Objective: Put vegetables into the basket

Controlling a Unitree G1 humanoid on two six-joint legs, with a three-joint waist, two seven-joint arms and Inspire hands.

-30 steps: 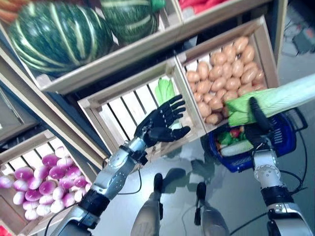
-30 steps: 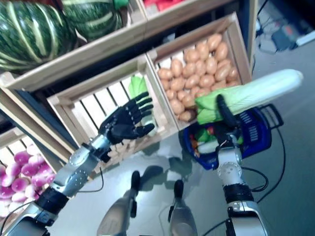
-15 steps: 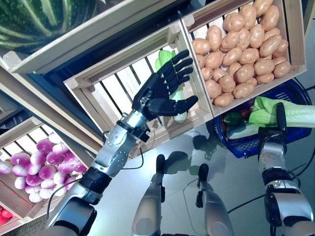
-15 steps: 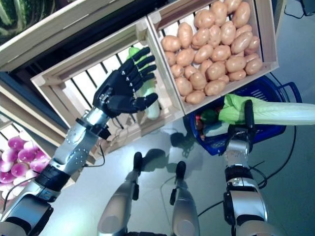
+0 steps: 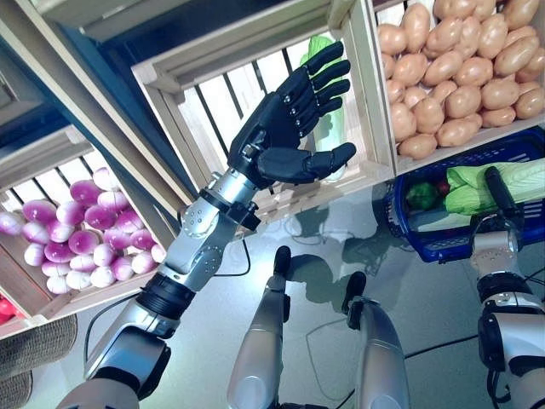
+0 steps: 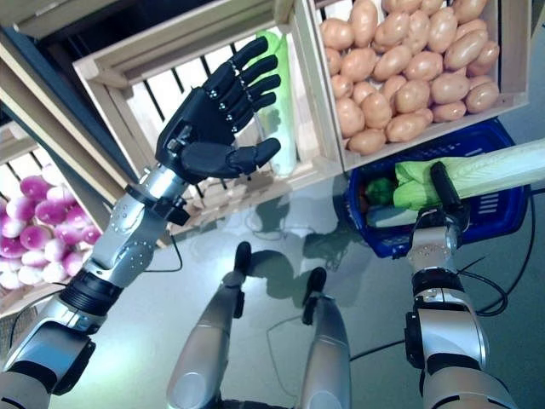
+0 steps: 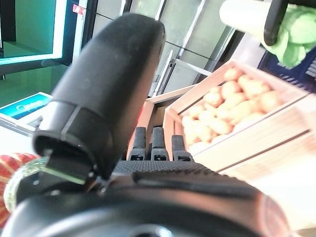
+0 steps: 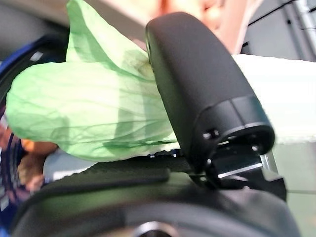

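A blue basket (image 6: 485,217) is sitting on the grey floor (image 5: 426,298) at the right of the frame, just below a wooden crate (image 6: 502,51) of potatoes (image 6: 400,51). At the left edge, another crate (image 5: 102,294) is holding purple-and-white turnips (image 5: 68,243).

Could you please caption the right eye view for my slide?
Right hand holds a napa cabbage over the blue basket; left hand open.

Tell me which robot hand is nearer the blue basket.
Right. The right robot hand grips the napa cabbage directly over the blue basket. The left robot hand is open in front of the slatted wooden crate, well off to the basket's left.
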